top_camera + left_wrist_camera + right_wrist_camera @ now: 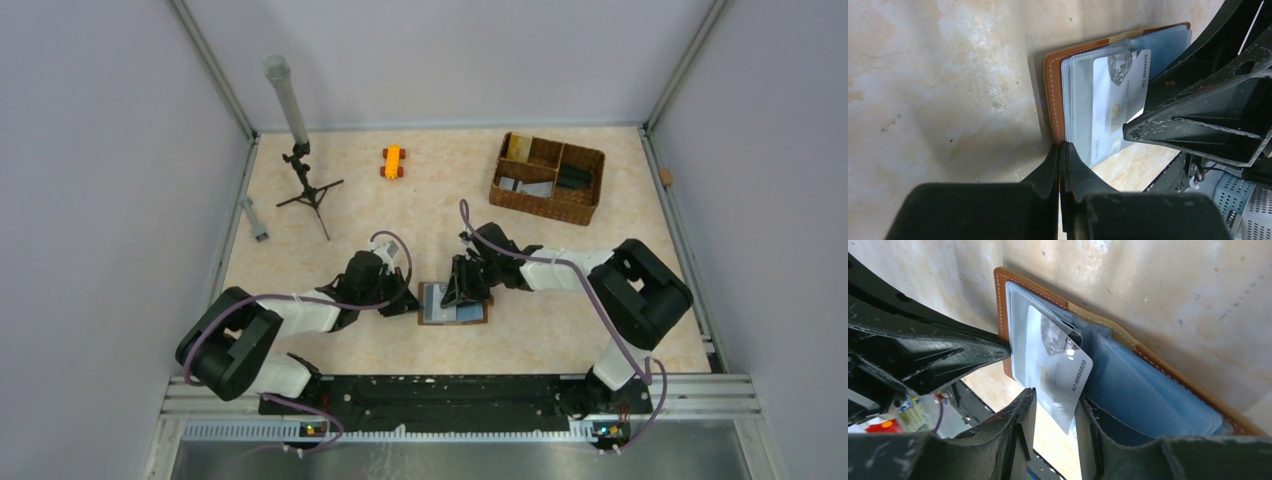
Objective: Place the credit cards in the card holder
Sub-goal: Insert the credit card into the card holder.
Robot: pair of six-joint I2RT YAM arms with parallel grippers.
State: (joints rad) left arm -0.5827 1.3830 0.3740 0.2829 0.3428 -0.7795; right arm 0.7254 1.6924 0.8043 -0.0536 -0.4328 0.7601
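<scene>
Silver-grey credit card (1058, 375) is seen part-way inside the card holder (452, 303), its long axis set across the holder's and its free edge pointed at the middle of the holder. "VIP" and a number starting "NO 888" are printed on it. The holder is laid open, long axis left to right, between both arms. The right claw (1055, 400) is released, fingers parted beside the card. The left claw (1060, 147) is clenched on the holder's leather edge. Both arms are stretched low and inward.
</scene>
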